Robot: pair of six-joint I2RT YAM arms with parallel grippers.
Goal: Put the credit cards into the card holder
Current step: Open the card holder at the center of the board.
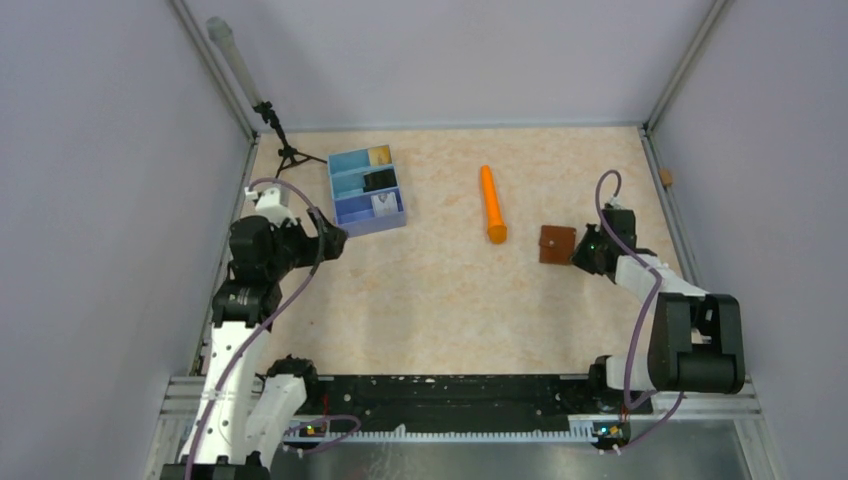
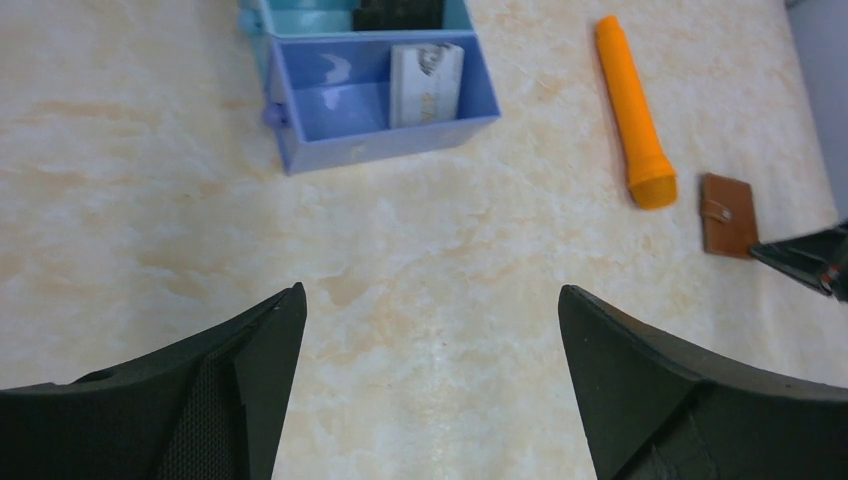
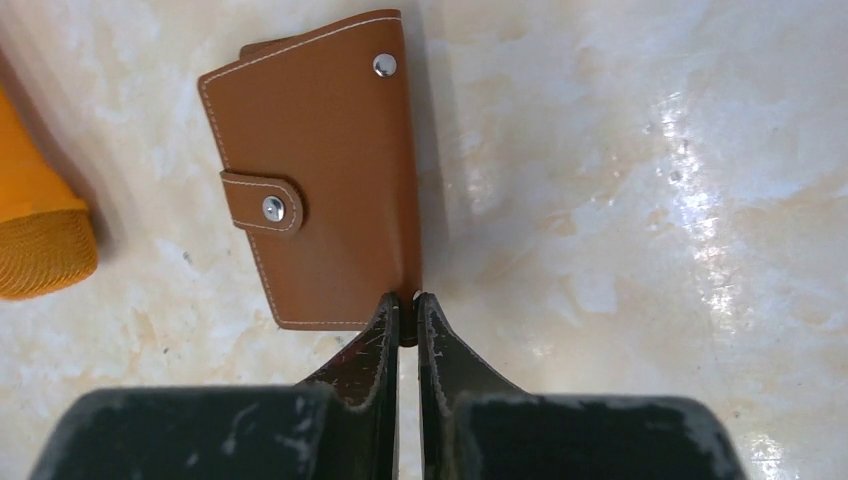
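Observation:
The brown leather card holder lies closed and flat on the table at the right, snap tab fastened. My right gripper is shut on its near right corner, with the leather edge pinched between the fingertips. The credit cards stand in a blue tray: a tan-gold one, a black one and a white one. My left gripper hangs open over bare table just in front of the tray, holding nothing.
An orange torch lies between the tray and the card holder. A small black tripod with a pole stands at the back left corner. Walls close the table on three sides.

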